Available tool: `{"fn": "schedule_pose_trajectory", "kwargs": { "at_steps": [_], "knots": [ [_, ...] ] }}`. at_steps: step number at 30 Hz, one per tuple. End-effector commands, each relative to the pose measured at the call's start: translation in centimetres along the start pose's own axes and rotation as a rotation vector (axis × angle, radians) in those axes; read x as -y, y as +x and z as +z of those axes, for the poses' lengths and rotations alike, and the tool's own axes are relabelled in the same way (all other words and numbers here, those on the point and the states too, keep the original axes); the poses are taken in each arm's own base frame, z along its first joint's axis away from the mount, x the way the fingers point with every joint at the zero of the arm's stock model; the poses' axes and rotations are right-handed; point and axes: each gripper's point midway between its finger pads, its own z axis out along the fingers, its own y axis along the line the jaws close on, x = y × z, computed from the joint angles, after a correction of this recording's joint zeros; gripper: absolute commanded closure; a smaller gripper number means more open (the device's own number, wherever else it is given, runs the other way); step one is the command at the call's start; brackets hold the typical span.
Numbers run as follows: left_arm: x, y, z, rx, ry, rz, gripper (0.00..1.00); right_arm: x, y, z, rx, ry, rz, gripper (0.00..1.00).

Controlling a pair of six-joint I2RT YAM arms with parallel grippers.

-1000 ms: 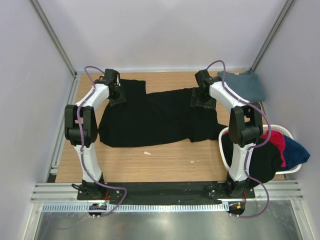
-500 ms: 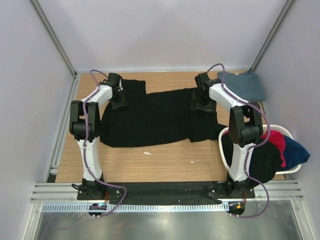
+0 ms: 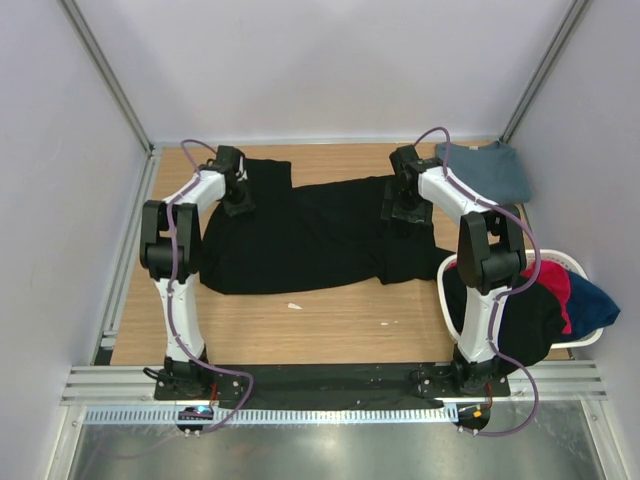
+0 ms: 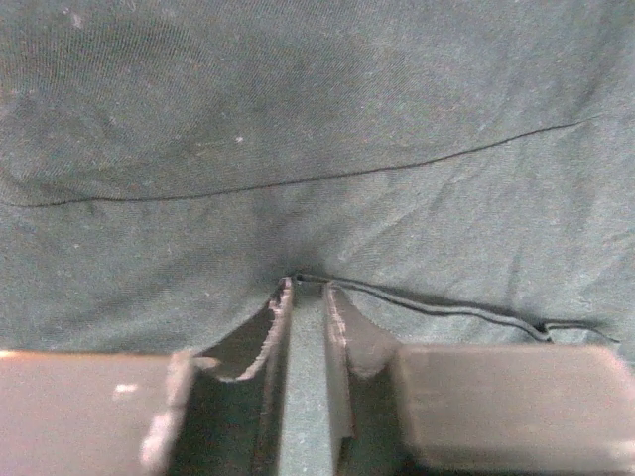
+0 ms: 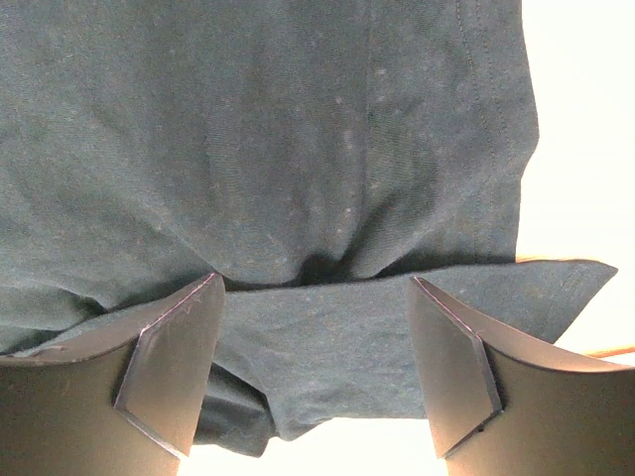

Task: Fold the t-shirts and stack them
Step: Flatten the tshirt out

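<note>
Large black t-shirt (image 3: 310, 240): spread flat across the far half of the worktop (image 3: 330, 325), lying between the two arms.
Shirt edges: the far-left corner comes close to the worktop's back edge. The near hem runs roughly straight. The near-right corner ends just beside the basket (image 3: 575, 262).
Left gripper (image 4: 308, 288): down on the shirt's far-left part, its fingers drawn nearly together and pinching a narrow ridge of black cloth.
Right gripper (image 5: 316, 281): on the shirt's far-right part, fingers spread wide and straddling a fold of cloth without clamping it. A hem edge lies across the gap.
Slate-blue t-shirt (image 3: 495, 170): folded in the far-right corner, just beside the right arm.
Basket contents: black (image 3: 520, 320), magenta-red (image 3: 555, 285) and blue (image 3: 592, 305) shirts heaped inside and spilling over the rim at the right edge.
Open room: bare wood between the near hem and the arm bases, with a narrower strip along the left side.
Scraps (image 3: 294, 306): small white bits lie on the bare wood.
</note>
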Motion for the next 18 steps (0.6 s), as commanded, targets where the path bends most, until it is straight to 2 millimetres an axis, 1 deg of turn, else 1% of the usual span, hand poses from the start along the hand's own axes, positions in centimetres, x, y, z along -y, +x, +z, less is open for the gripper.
{"fn": "schedule_pose_trajectory", "kwargs": {
  "at_steps": [1,2,3,6,9,10,11,13,14,17,18],
  "knots": [
    [0.8,-1.4,0.1,0.038,0.033,0.031,0.84,0.1,-1.4,-2.0,0.059,-0.012,0.025,0.21],
    [0.8,-1.4,0.2,0.038,0.034,0.037,0.95,0.2,-1.5,-2.0,0.062,-0.009,0.026,0.21],
    [0.8,-1.4,0.1,0.035,0.034,0.04,1.0,0.2,-1.5,-2.1,0.063,-0.007,0.024,0.2],
    [0.6,-1.8,-0.6,0.044,0.02,0.049,1.0,0.2,-1.6,-2.0,0.064,-0.006,0.023,0.2],
    [0.4,-2.7,-2.1,0.084,0.003,0.06,1.0,0.0,-1.8,-2.1,0.065,-0.011,0.022,0.2],
    [0.7,-3.2,-3.3,0.109,0.009,0.066,1.0,0.0,-1.9,-2.0,0.064,-0.009,0.02,0.2],
    [0.7,-3.6,-4.0,0.122,0.009,0.068,1.0,-0.1,-1.9,-2.0,0.065,-0.011,0.019,0.21],
    [0.7,-3.6,-5.5,0.135,0.008,0.068,1.0,-0.1,-2.1,-2.0,0.069,-0.013,0.016,0.2],
    [0.8,-3.9,-7.1,0.162,0.012,0.069,1.0,-0.2,-2.1,-2.0,0.069,-0.013,0.019,0.21],
    [0.6,-3.3,-9.5,0.184,0.004,0.058,1.0,-0.2,-2.2,-2.1,0.07,-0.017,0.02,0.2],
    [0.5,-2.4,-10.8,0.186,0.004,0.048,1.0,-0.3,-2.2,-2.0,0.07,-0.017,0.018,0.2]
  ]
}}
